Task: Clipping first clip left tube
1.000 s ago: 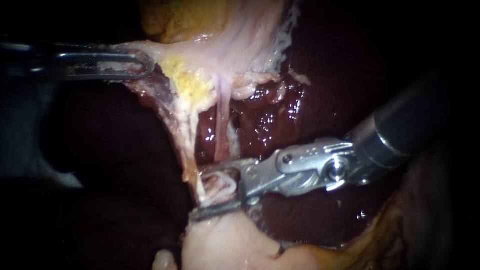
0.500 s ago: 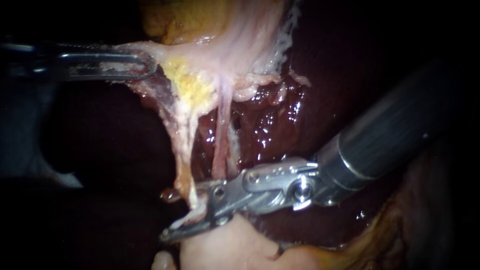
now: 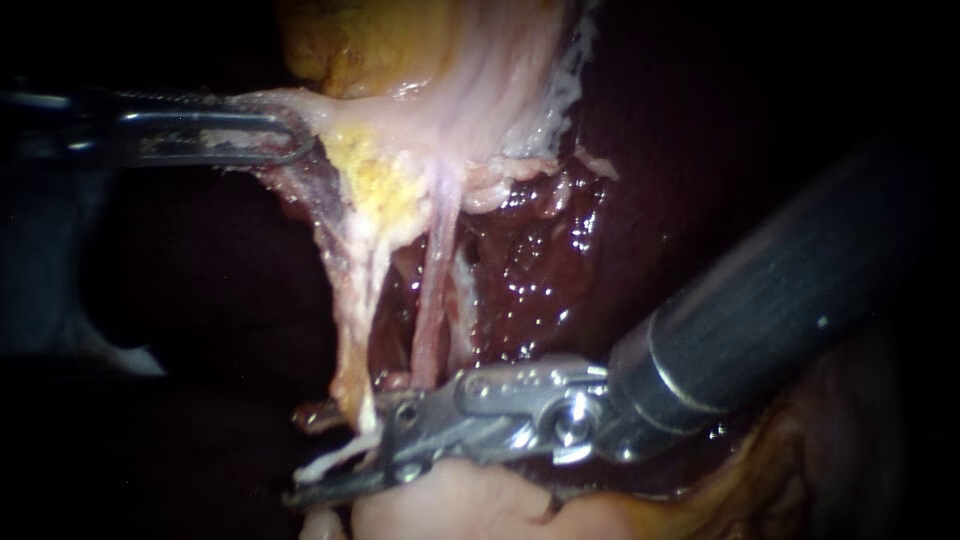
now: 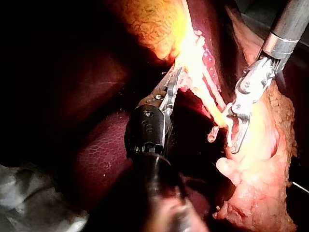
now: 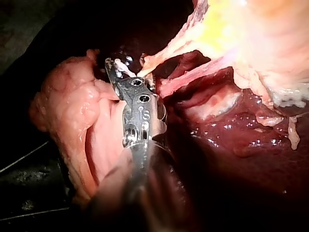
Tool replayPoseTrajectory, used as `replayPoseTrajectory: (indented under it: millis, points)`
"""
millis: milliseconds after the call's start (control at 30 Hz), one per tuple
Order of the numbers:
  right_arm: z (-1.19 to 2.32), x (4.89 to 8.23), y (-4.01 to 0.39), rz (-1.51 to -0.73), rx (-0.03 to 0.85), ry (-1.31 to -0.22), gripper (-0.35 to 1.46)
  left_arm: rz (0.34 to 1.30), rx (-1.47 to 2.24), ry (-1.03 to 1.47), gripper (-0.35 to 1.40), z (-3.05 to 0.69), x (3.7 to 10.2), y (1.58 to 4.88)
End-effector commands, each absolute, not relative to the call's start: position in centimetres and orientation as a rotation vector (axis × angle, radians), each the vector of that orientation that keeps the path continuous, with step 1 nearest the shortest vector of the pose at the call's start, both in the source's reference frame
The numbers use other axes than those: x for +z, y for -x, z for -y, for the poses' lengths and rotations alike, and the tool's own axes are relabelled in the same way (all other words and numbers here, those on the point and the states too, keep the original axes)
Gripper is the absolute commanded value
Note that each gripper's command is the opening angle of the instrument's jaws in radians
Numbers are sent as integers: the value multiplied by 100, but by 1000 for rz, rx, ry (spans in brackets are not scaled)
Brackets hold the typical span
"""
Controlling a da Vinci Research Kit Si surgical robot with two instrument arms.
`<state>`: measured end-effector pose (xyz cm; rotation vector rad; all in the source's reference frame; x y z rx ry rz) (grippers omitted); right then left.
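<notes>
My left instrument [image 3: 293, 135] comes in at the upper left, its jaws shut on the pale edge of the gallbladder [image 3: 430, 90], which it holds stretched sideways. Two tubes hang from there: the pale left tube [image 3: 352, 320] and a pinker right tube [image 3: 432, 290]. My right instrument [image 3: 325, 455] reaches across under them. Its jaws stand open, one on each side of the left tube's lower end. The left wrist view shows a gap between those jaws [image 4: 232, 133], with the tube [image 4: 216, 110] running into it. The right wrist view shows the jaw tips [image 5: 115, 65] at the tube's pale end [image 5: 159, 55].
Dark red, wet liver [image 3: 530, 260] lies behind the tubes. Yellow fat [image 3: 375, 180] sits on the stretched tissue. A pale fleshy lump [image 3: 450, 505] lies right under my right instrument, beside its shaft [image 5: 87, 121] in the right wrist view. Grey cloth [image 4: 29, 203] lies near my left shaft.
My right instrument has slid left and slightly down, from below the right tube to the left tube's lower end, and more of its shaft shows. My left instrument holds still.
</notes>
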<state>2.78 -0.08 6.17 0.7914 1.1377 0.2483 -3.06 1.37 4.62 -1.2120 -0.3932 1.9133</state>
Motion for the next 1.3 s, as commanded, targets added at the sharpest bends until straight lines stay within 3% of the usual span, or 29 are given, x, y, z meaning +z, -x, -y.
replayPoseTrajectory:
  millis: [33, 467, 833, 967, 1067, 1300]
  points:
    - [8, 613, -279, -1139, 248, -794, 45, 393, 1913, 1212, -35, -137, 462, 306]
    - [5, 589, -282, -1154, 278, -820, 40, 393, 1913, 1212, -35, -137, 462, 306]
    - [0, 596, -270, -1147, 312, -824, -5, 393, 1913, 1212, -35, -137, 462, 306]
    - [-1, 597, -266, -1127, 355, -856, -35, 393, 1913, 1212, -35, -137, 462, 306]
    - [-2, 598, -261, -1092, 416, -900, -35, 393, 1913, 1212, -35, -137, 462, 306]
    - [-1, 606, -254, -1058, 416, -898, -35, 394, 1914, 1213, -35, -138, 463, 306]
